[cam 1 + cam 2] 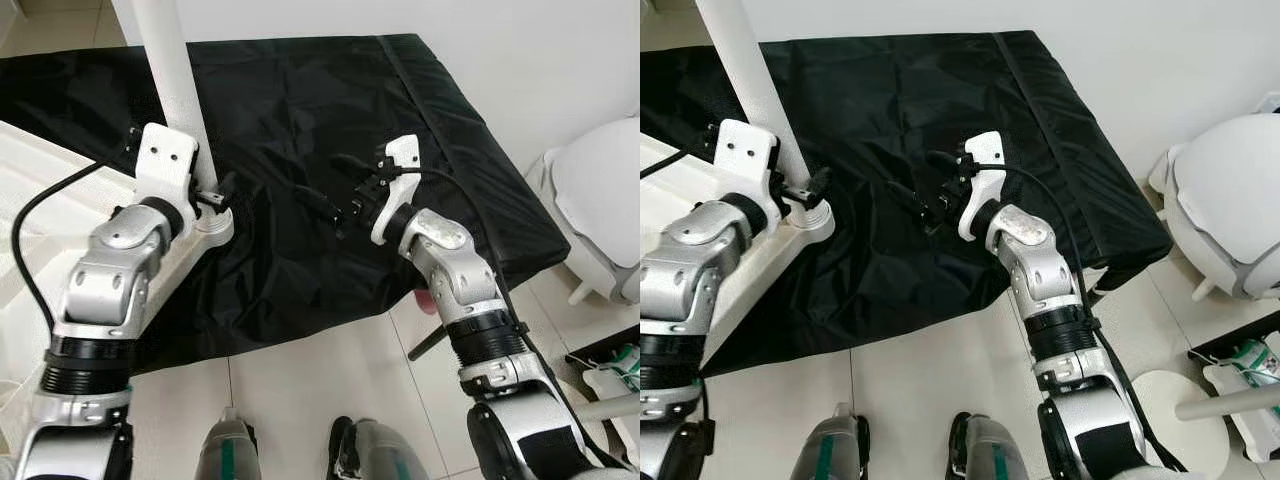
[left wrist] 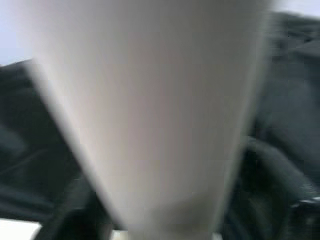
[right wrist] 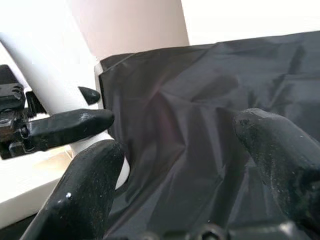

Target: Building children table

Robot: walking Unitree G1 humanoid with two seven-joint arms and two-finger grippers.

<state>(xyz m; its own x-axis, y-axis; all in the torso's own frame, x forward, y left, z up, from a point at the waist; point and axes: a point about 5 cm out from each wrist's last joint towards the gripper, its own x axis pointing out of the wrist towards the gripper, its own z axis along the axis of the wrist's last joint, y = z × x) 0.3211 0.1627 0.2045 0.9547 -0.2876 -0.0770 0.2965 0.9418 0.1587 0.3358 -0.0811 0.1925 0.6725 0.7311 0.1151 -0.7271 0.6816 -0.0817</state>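
A: What takes up most of the scene?

B: A black cloth (image 1: 330, 150), wrinkled, spread over a low platform, running from the far left to the right, with pale floor tiles (image 1: 310, 390) on the near side.

A: And the table parts?

B: A white tabletop (image 1: 30, 190) lies on the left, its rounded corner resting on the cloth. A white table leg (image 1: 170, 60) stands upright at that corner, leaning a little to the far left.

A: Where is the left gripper (image 1: 212, 195)?

B: At the base of the leg, its black fingers clamped around it just above the tabletop. The left wrist view is a blur of white leg.

A: The right one?

B: The right gripper (image 1: 925, 195) hovers over the cloth, right of the leg, fingers spread apart and holding nothing.

A: Anything else?

B: A white rounded object (image 1: 1230, 200) stands on the floor at the far right.
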